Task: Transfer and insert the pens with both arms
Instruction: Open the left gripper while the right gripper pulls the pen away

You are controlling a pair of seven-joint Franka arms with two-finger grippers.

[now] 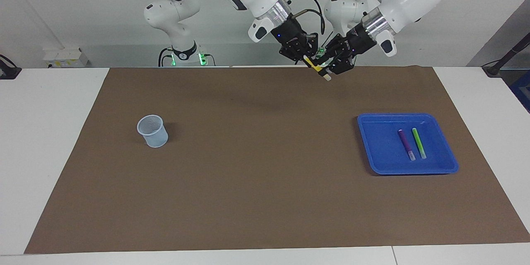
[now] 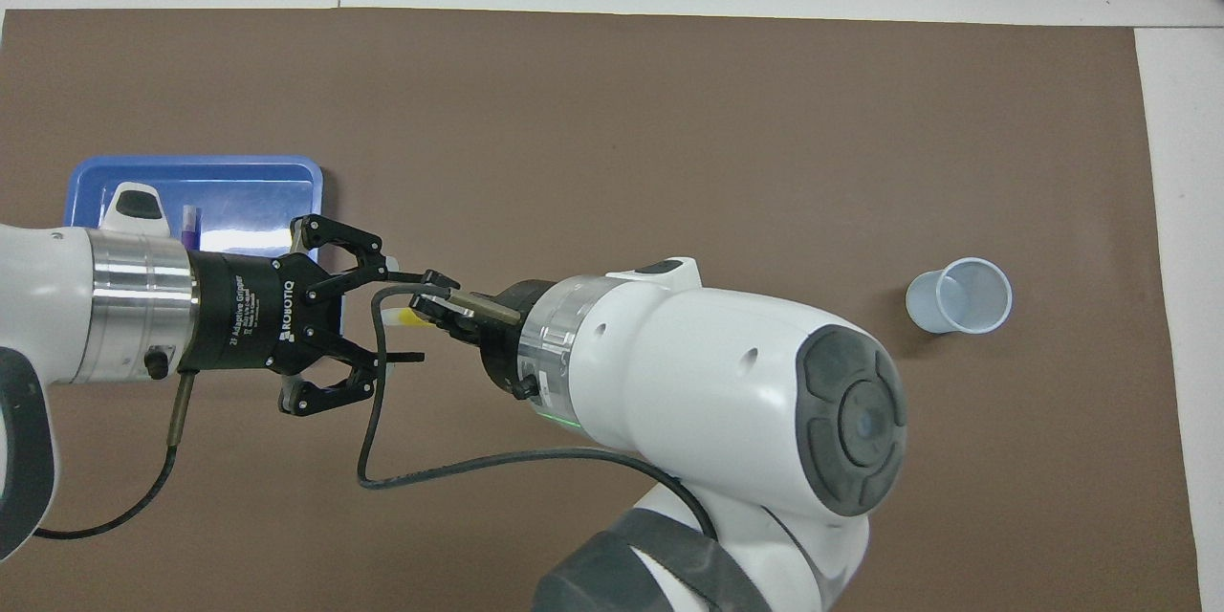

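Note:
The yellow pen point(image 1: 318, 68) point(image 2: 396, 316) hangs slanted in the air, pale end down, over the brown mat's strip by the robots. My right gripper point(image 1: 308, 59) point(image 2: 430, 310) is shut on its upper part. My left gripper point(image 1: 336, 60) point(image 2: 409, 317) faces it from the tray's end, open, its fingers spread to either side of the pen and apart from it. The purple pen point(image 1: 406, 144) point(image 2: 188, 221) and the green pen point(image 1: 419, 143) lie side by side in the blue tray point(image 1: 372, 149) point(image 2: 258, 191); in the overhead view the left arm covers the green one.
A pale translucent cup point(image 1: 153, 131) point(image 2: 959, 295) stands upright on the brown mat point(image 1: 256, 165) toward the right arm's end of the table. The tray sits toward the left arm's end. A smaller white arm point(image 1: 178, 12) with green lights stands by the wall.

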